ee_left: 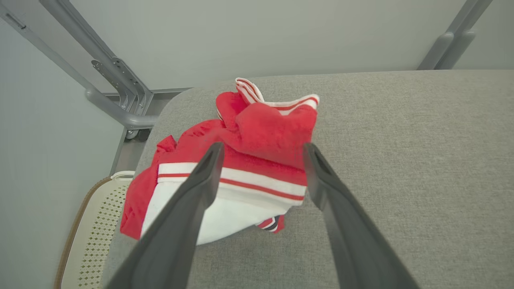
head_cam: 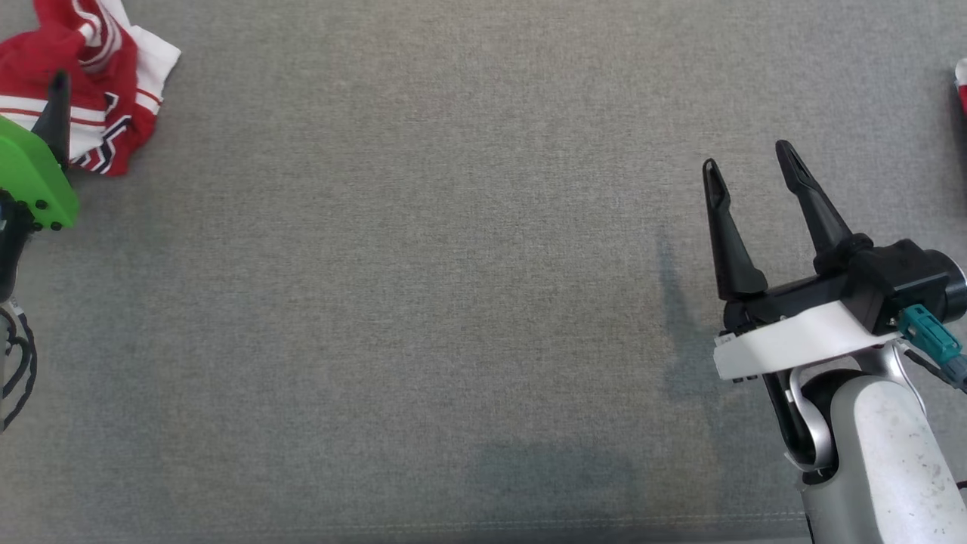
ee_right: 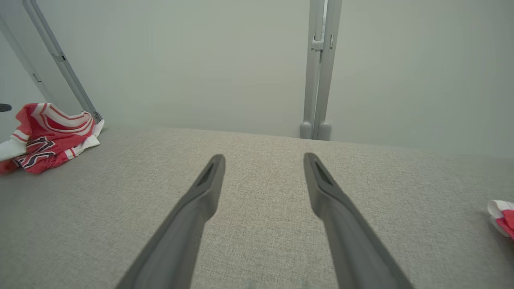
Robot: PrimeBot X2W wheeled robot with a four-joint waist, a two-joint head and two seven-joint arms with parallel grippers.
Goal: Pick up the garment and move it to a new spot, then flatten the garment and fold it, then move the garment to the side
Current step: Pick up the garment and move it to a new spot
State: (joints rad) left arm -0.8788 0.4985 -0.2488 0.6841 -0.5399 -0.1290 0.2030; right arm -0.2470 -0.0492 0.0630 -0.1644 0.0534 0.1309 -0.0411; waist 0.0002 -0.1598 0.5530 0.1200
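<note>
The garment (head_cam: 106, 68) is a crumpled red and white jersey with stripes, lying at the far left corner of the grey fabric table (head_cam: 453, 302). In the left wrist view the garment (ee_left: 257, 132) sits right before my left gripper (ee_left: 263, 150), which is open with its fingers spread over the cloth and nothing held. One dark finger (head_cam: 57, 113) of it rises from a green mount at the head view's left edge. My right gripper (head_cam: 748, 162) is open and holds nothing, hovering over bare table at the right. From its wrist view (ee_right: 263, 160) the garment (ee_right: 48, 136) lies far left.
A second red and white cloth (ee_right: 502, 216) pokes in at the table's right edge (head_cam: 961, 83). A cream perforated basket (ee_left: 92, 237) stands below the table's left corner. Grey metal frame bars (ee_left: 116, 92) and a post (ee_right: 319, 68) stand behind the table against a pale wall.
</note>
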